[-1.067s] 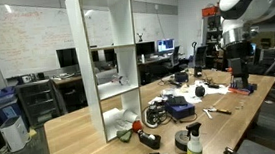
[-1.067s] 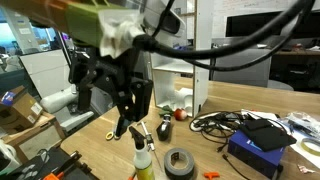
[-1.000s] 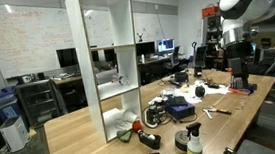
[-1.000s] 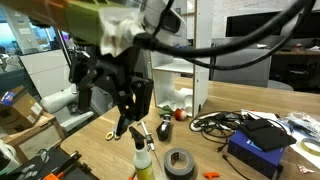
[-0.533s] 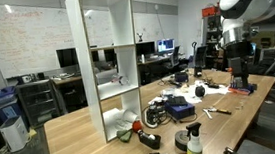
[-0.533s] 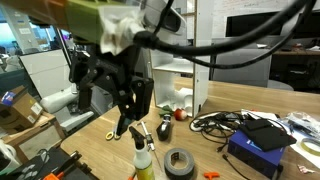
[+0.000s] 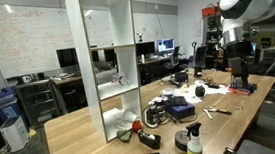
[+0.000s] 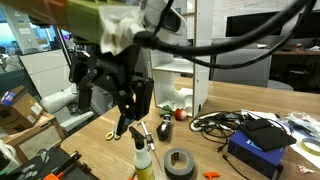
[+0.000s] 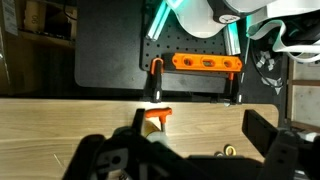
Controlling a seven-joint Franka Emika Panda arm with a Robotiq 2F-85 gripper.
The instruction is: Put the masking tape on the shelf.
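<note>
The masking tape (image 7: 150, 140) is a small dark roll lying flat on the wooden table near the front, by a spray bottle; it also shows in an exterior view (image 8: 180, 163). The shelf (image 7: 108, 59) is a tall white open-fronted unit standing on the table's left part; its lower compartments (image 8: 178, 85) show behind the arm. My gripper (image 7: 240, 76) hangs over the table's near edge. It fills the foreground in an exterior view (image 8: 128, 112). In the wrist view the gripper (image 9: 185, 140) is open and empty.
A spray bottle (image 7: 193, 142) stands near the tape, also in an exterior view (image 8: 143, 155). Black coiled cables (image 7: 158, 112), a blue box (image 8: 255, 150) and small tools litter the table's middle. An orange clamp (image 9: 155, 95) sits on the black cart beside the table. A pair of yellow-handled scissors (image 9: 229, 151) lies below the gripper.
</note>
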